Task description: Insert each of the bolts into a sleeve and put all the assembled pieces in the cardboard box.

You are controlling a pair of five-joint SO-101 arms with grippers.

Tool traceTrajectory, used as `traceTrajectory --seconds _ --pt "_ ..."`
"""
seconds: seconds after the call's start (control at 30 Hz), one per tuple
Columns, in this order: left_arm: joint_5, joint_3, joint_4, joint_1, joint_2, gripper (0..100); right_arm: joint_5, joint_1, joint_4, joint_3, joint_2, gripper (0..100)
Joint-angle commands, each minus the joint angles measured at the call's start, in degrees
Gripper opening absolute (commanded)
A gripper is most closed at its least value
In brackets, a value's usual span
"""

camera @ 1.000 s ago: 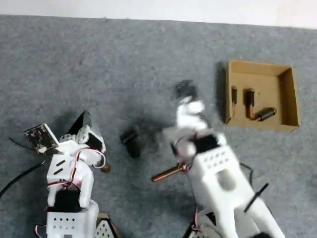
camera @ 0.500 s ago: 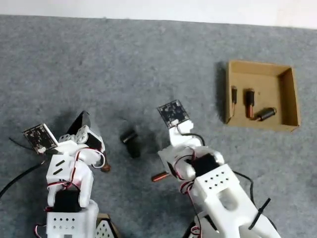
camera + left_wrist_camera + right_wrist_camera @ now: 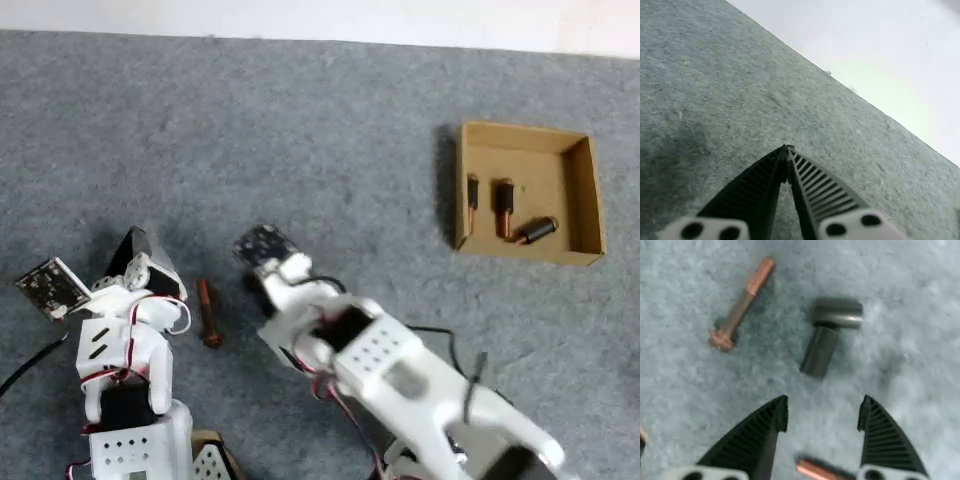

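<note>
Our right hand hangs open over the bench, holding nothing. Straight ahead of its gap lies a dark sleeve, its long axis running away from the hand at a slight slant. A second sleeve lies crosswise at its far end. Off to one side of them lies a copper bolt, slanted, with its head nearest the hand and its tip pointing away. Another bolt lies crosswise close under the hand, between the finger roots. Our left hand is clenched on nothing, its tips meeting above the bench. The cardboard box sits well apart from both hands, with three assembled pieces inside.
</note>
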Motion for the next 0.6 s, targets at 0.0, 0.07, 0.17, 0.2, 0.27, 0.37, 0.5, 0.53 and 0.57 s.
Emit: traceTrajectory --seconds 0.0,0.07,0.17,0.2,0.27,0.37,0.5,0.53,0.57 --pt "0.00 -2.77 -1.23 -0.75 -0.84 1 0.18 -1.63 -1.27 -9.01 8.57 19.9" --pt "-0.09 -2.77 -1.23 -0.75 -0.84 1 0.18 -2.33 -1.27 -12.53 13.05 19.9" --pt "-0.09 -2.77 -1.23 -0.75 -0.84 1 0.09 -2.51 -1.27 -16.04 18.33 19.9" --pt "-0.09 -2.77 -1.23 -0.75 -0.84 1 0.09 -2.42 -1.27 -17.01 20.00 19.9" --pt "-0.09 -2.86 -1.14 -0.75 -0.84 1 0.09 -2.24 -1.27 -18.15 22.73 19.9" --pt "-0.09 -2.86 -1.14 -0.75 -0.84 1 0.09 -2.15 -1.27 -18.42 25.89 19.9" --pt "-0.09 -2.86 -1.14 -0.75 -0.84 1 0.09 -2.24 -1.27 -18.15 29.32 19.9" --pt "-0.09 -2.77 -1.14 -0.75 -0.84 1 0.09 -2.24 -1.27 -18.33 29.93 19.9" --pt "-0.09 -2.77 -1.14 -0.75 -0.84 1 0.09 -2.15 -1.27 -18.42 30.55 19.9"
